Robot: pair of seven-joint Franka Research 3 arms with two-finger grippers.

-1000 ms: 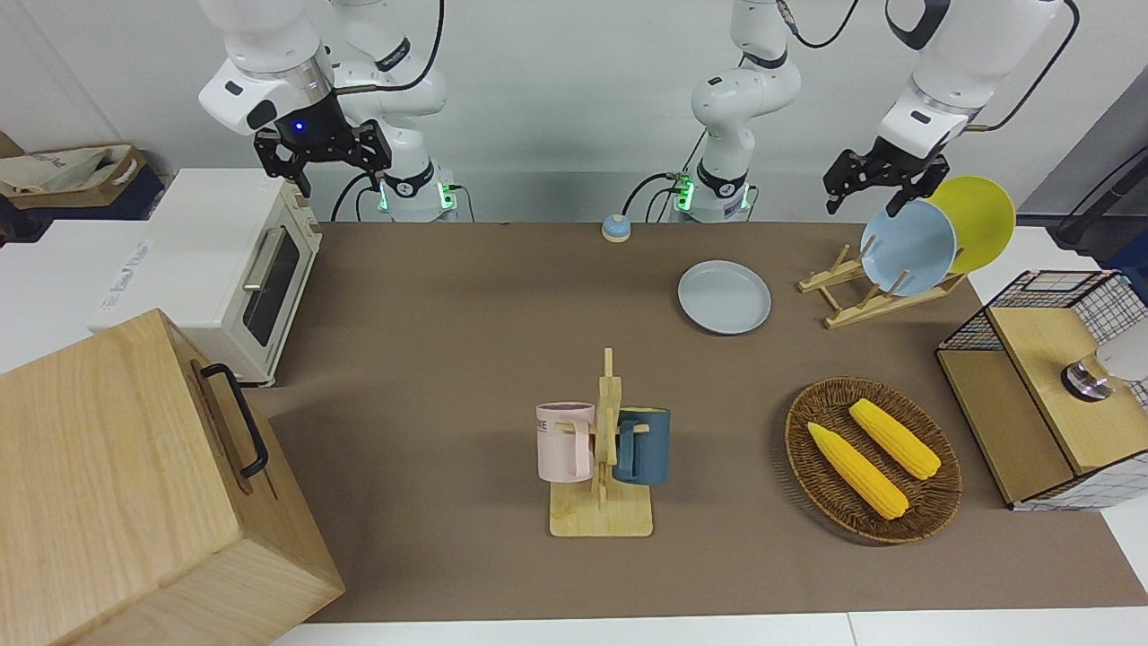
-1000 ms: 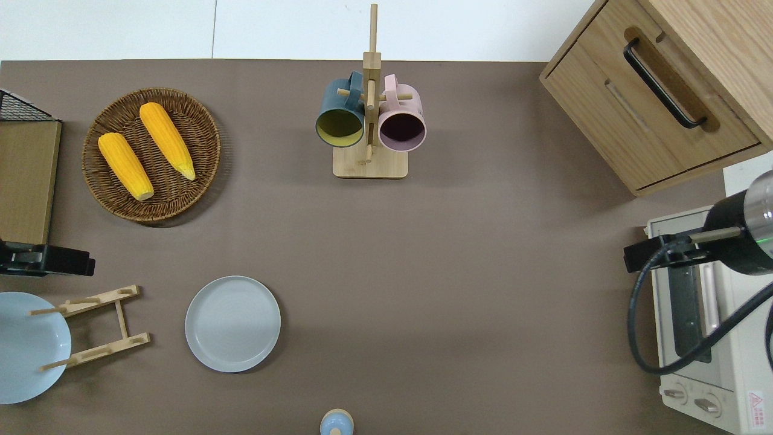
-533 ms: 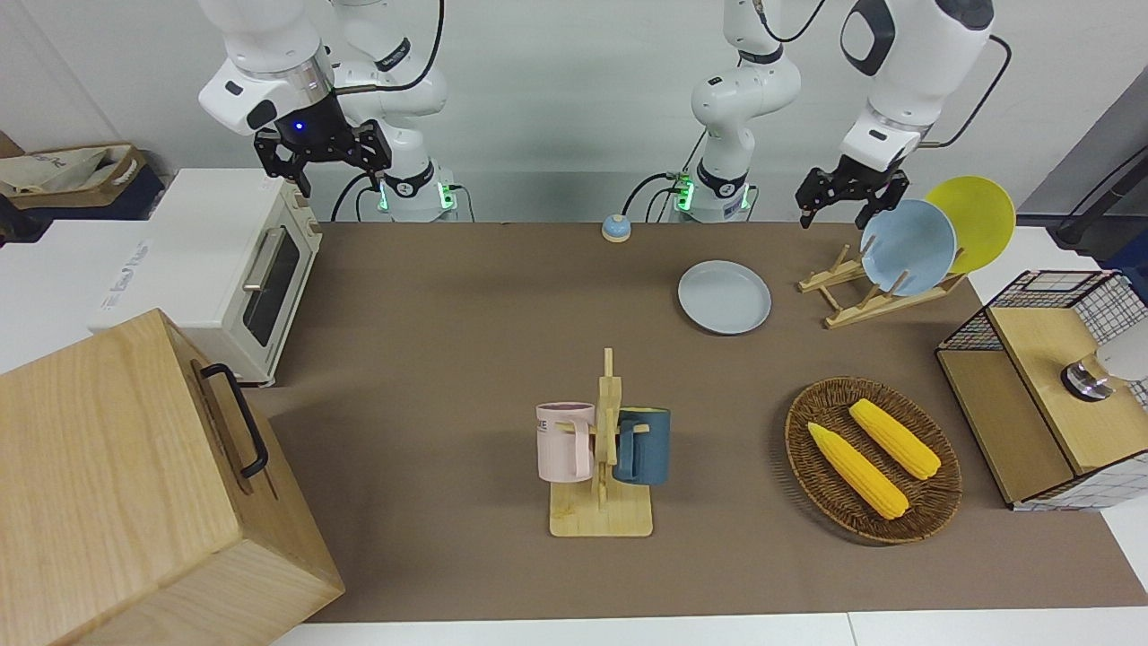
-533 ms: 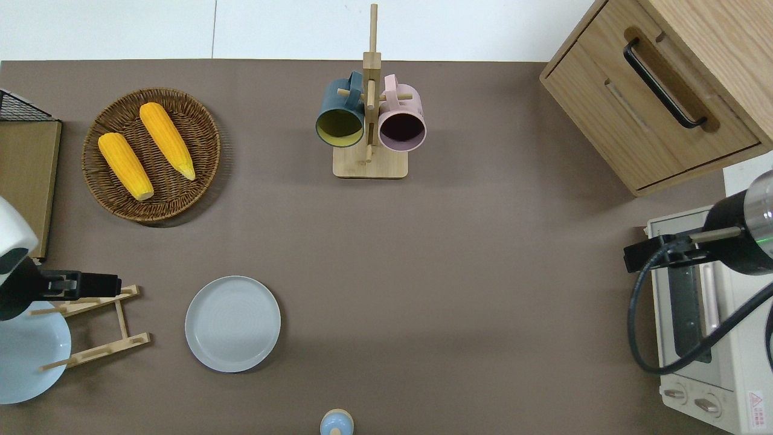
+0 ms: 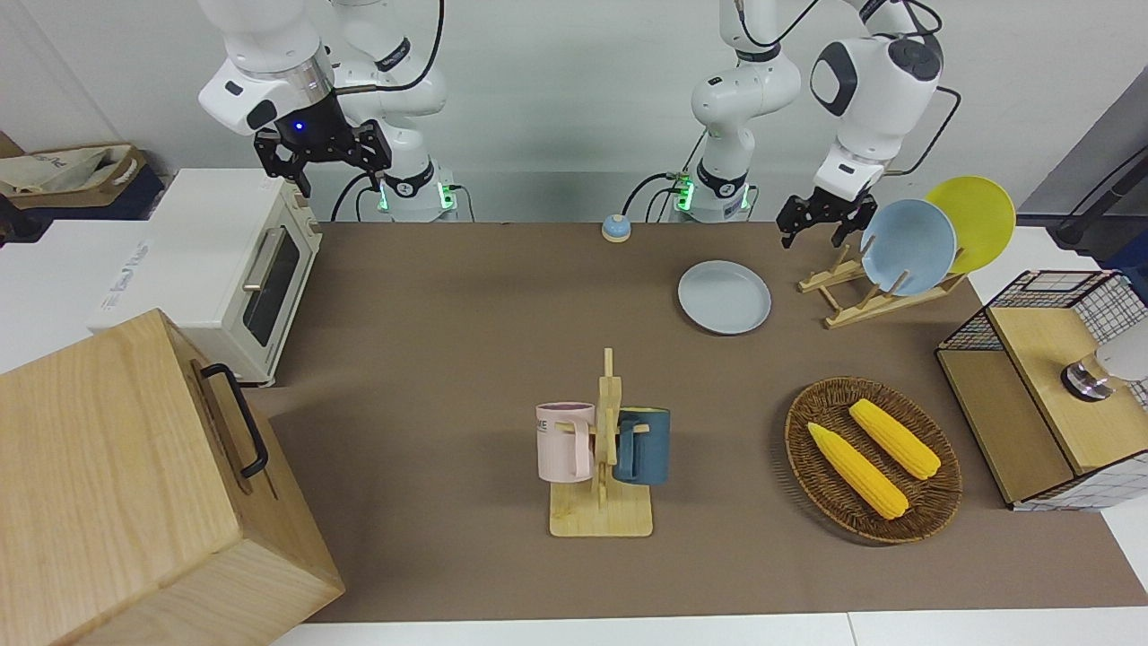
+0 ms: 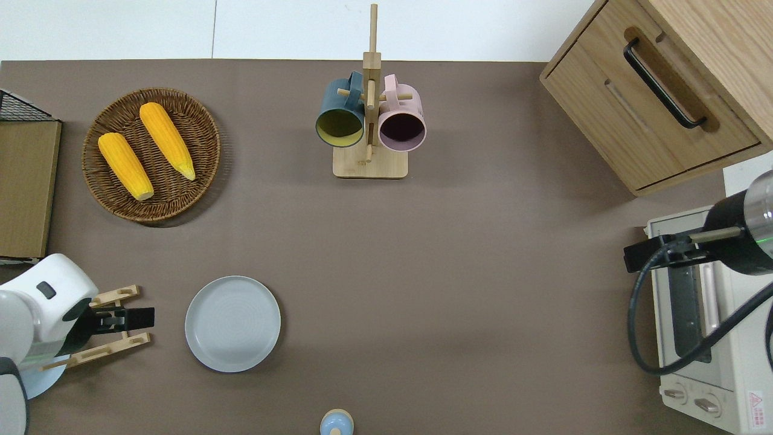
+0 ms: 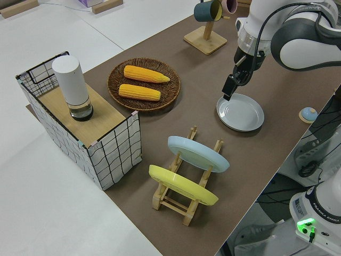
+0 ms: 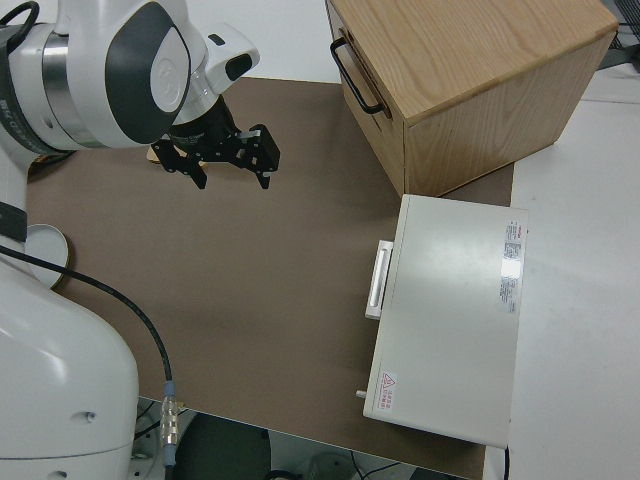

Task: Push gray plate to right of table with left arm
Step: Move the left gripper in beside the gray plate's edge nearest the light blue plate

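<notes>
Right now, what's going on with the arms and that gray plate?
Left gripper over the wooden dish rack, beside the gray plate, not touching. Right arm parked. Plate flat on the table; push path clear.

Long brown bench (image 6: 483,272), white edges. Directly on it: pale gray round plate (image 6: 232,323), wooden mug stand (image 6: 369,162), round wicker basket (image 6: 151,154), wooden plate rack (image 6: 124,320).

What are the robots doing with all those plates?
The left gripper is up over the wooden plate rack, beside the gray plate. It is not touching the plate, which lies flat on the table, waiting to be pushed. The right arm is parked.
</notes>
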